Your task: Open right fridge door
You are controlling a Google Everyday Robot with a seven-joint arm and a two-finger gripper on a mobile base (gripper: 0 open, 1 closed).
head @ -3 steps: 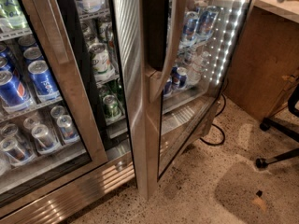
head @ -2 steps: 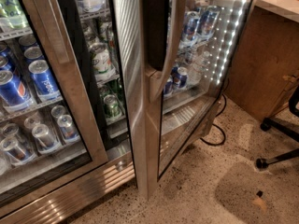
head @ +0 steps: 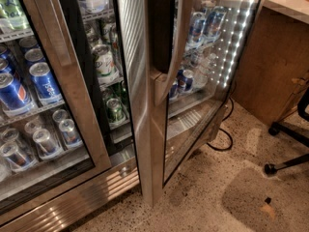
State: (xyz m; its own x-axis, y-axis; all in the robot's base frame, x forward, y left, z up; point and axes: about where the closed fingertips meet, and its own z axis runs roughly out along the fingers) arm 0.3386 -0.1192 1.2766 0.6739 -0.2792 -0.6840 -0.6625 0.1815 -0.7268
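right fridge door (head: 193,93), tall glass pane in brushed-steel frame, stands ajar, swung outward mid-scene, white led strip (head: 236,42) down its right side. gripper out of view; jaws' state cannot tell.

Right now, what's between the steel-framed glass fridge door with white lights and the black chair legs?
Camera view: a black cable looping over speckled floor, between right fridge door and chair legs. Gripper not in view.

Blue Pepsi cans (head: 46,83), black cable (head: 223,149), perhaps a chair base (head: 289,164)
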